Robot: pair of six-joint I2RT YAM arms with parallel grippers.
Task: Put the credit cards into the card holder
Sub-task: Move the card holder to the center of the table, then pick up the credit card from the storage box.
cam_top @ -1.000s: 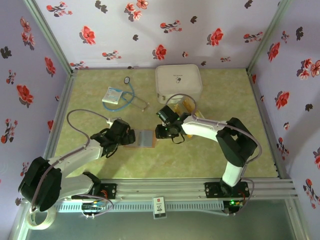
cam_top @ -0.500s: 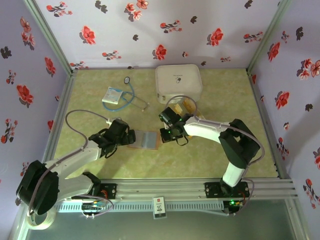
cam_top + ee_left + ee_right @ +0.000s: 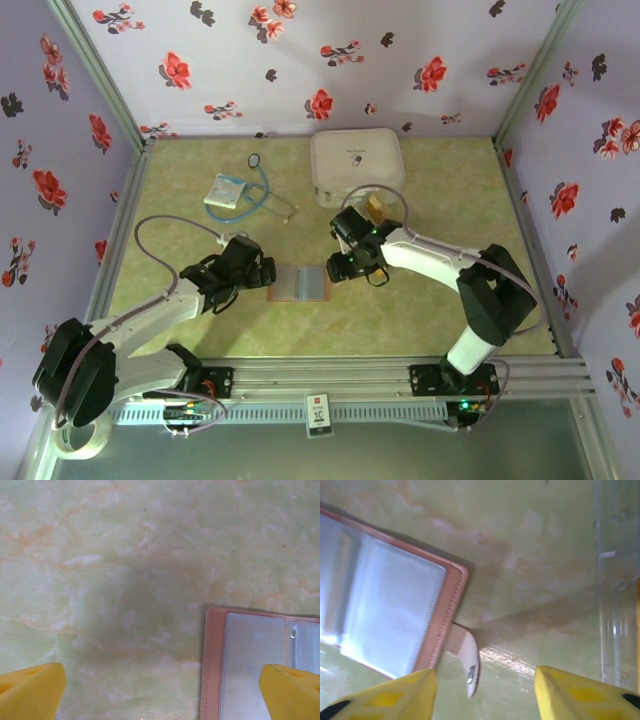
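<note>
Left claw point(image 3: 161, 692) spread wide, empty, at the edge of the open card holder point(image 3: 300, 283). Right claw point(image 3: 484, 694) also open, empty, beside its snap tab point(image 3: 467, 661) on the bench point(image 3: 420, 320).

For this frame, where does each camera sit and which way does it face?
Top external: above and behind the arm bases, looking down over the table; both arms show, left gripper and right gripper flanking the open card holder.
Left wrist: on the left arm, facing down at the table; its yellow fingertips show at the bottom corners, wide apart.
Right wrist: on the right arm, facing down; yellow fingertips at the bottom.
Shared: both wrist views catch the card holder's edge, from opposite sides.
</note>
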